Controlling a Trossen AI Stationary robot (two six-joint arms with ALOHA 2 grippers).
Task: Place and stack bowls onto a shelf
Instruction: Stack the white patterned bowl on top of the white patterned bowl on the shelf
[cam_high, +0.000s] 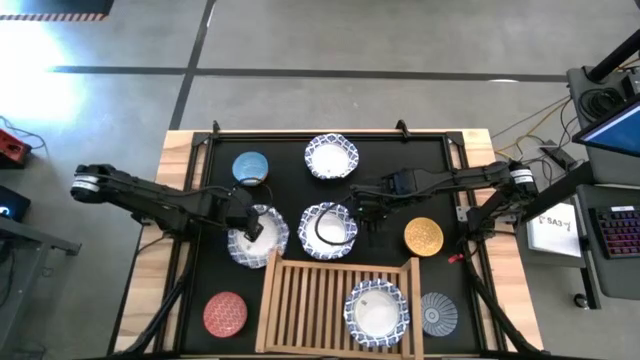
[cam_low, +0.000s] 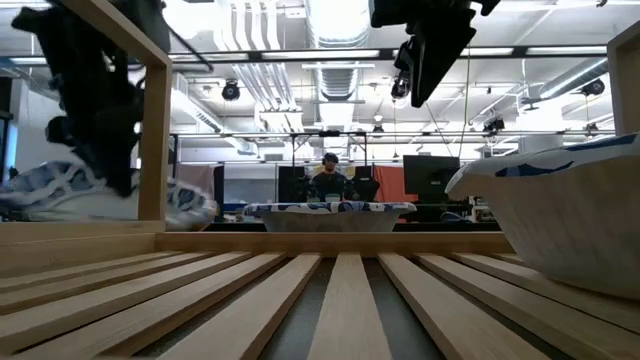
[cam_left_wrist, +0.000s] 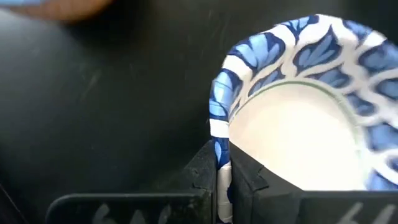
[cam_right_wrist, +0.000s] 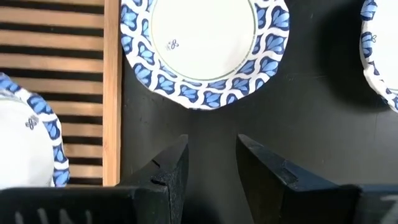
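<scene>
Currently the left gripper (cam_high: 252, 226) is pinching the rim of a white blue-rimmed bowl (cam_high: 257, 236) at the mat's left-centre; in the left wrist view its fingers (cam_left_wrist: 245, 177) are clamping the wavy edge (cam_left_wrist: 219, 118), one inside, one outside. The right gripper (cam_high: 362, 208) is hanging with fingers spread and holding nothing, just beside the right edge of the centre white bowl (cam_high: 328, 228); in the right wrist view both fingers (cam_right_wrist: 171, 168) are sitting apart from that bowl's rim (cam_right_wrist: 205, 93), over bare black mat (cam_right_wrist: 323, 124).

Count: eight bowls.
- Four white with blue rims: the one being gripped, the centre one, one near the mat's far edge (cam_high: 331, 157), and one sitting on the wooden shelf (cam_high: 300, 305), on its right half (cam_high: 377, 311).
- Four small: light blue (cam_high: 250, 167) far left, yellow (cam_high: 423, 236) right, red (cam_high: 225, 313) near left, grey-blue patterned (cam_high: 437, 313) near right, just beside the shelf's right rail.

Room: the shelf's left half is showing bare slats (cam_low: 300, 290). The gripped bowl and the centre bowl are lying close to the shelf's back rail (cam_high: 340, 263). There is a gap of mat between the centre bowl and the yellow one, where the right gripper is hanging. In the low view a person (cam_low: 330, 180) is sitting far behind the table.
</scene>
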